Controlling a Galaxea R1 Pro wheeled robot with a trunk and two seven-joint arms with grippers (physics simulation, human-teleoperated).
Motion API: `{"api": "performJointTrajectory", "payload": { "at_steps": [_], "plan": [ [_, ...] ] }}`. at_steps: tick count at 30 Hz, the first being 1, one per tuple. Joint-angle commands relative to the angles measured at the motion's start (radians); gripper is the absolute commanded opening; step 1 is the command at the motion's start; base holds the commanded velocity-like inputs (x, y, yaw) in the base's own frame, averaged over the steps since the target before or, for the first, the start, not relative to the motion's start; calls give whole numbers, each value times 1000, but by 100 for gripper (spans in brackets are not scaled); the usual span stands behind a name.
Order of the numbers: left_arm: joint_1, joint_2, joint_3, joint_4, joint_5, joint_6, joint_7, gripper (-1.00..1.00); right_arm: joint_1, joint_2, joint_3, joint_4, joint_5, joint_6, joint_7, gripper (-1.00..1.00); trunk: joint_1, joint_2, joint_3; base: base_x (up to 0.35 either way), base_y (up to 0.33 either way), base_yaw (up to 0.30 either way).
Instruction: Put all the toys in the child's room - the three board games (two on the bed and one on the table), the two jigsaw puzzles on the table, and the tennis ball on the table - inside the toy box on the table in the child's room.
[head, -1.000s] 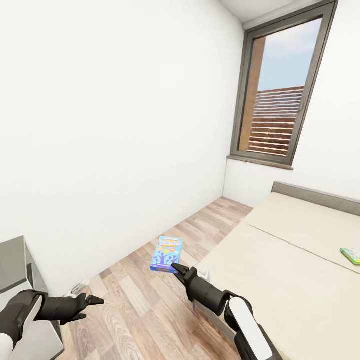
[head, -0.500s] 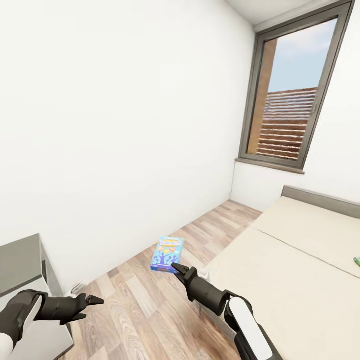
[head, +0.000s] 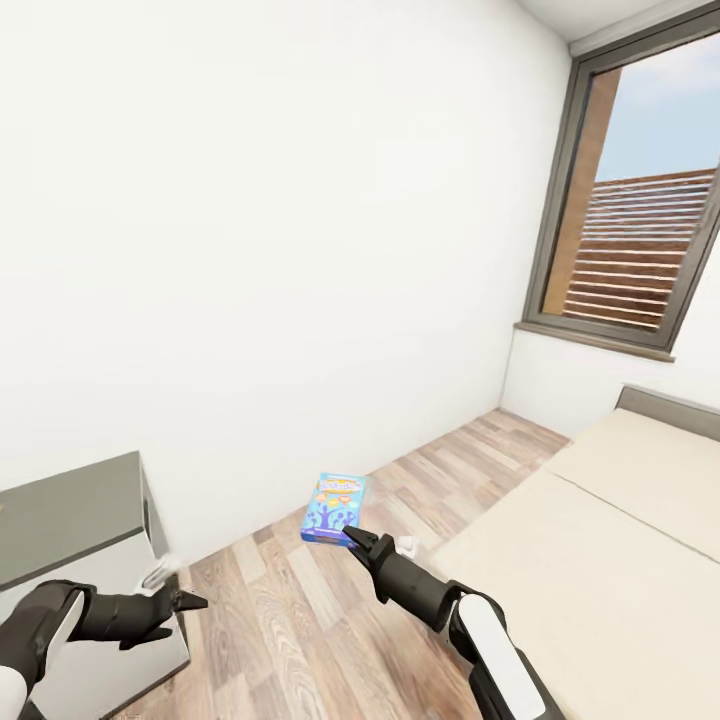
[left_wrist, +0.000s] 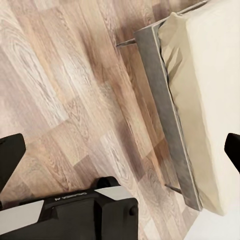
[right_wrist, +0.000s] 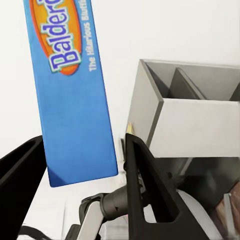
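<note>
Holding a blue board game (head: 334, 509) in the right gripper (head: 352, 537), pinched at its near edge, box tilted up and carried in mid-air over the wood-plank floor (head: 290, 610); seen close in the right wrist view as a blue box (right_wrist: 70, 90) lettered "Balder…" between the two black fingers (right_wrist: 145, 180), clamped on its lower end. Left gripper (head: 190, 601) low at the near left, nothing held; head view suggesting tips apart, and left wrist view showing the two fingertips (left_wrist: 10, 155) wide apart at the frame edges, so open by that evidence. Whole picture swung leftward compared with a second ago: window (head: 640, 190) slid toward the right edge, bed (head: 600, 560) pushed right and partly out of frame, green box formerly on the far mattress gone from sight, grey cabinet (head: 70, 520) at the near left grown larger. Camera motion, then, not movement of things; box and arms sitting at the same place in the picture throughout. Likely meaning: turning away from the bed with one game in hand, heading toward the table and toy box. Judged early in the task: one game carried, not yet delivered, a second apparently left on the bed. Risk worth minding: thin edge grip on a flat box during a turn, prone to slip or pivot.
</note>
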Motion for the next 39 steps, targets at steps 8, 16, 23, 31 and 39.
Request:
{"api": "performJointTrajectory", "payload": {
  "at_steps": [8,16,23,31,39],
  "plan": [
    [-1,-2,5,0,-9,7,-7,100,-1,0,-1,0,1,4,4,-100,-31,55,23,0,0,164],
    [-1,-12,5,0,-12,7,-8,100,-1,0,-1,0,1,5,3,-100,-61,111,48,0,0,7],
    [-1,-14,5,0,-12,7,-8,100,-1,0,-1,0,1,4,3,-100,-88,160,71,0,0,34],
    [-1,-14,6,0,-12,7,-2,100,-1,0,0,0,1,4,3,-100,-119,216,102,0,0,219],
    [-1,-15,6,0,-12,6,-1,100,-1,0,1,0,1,5,3,-100,-149,272,132,0,0,187]
  ]
}}
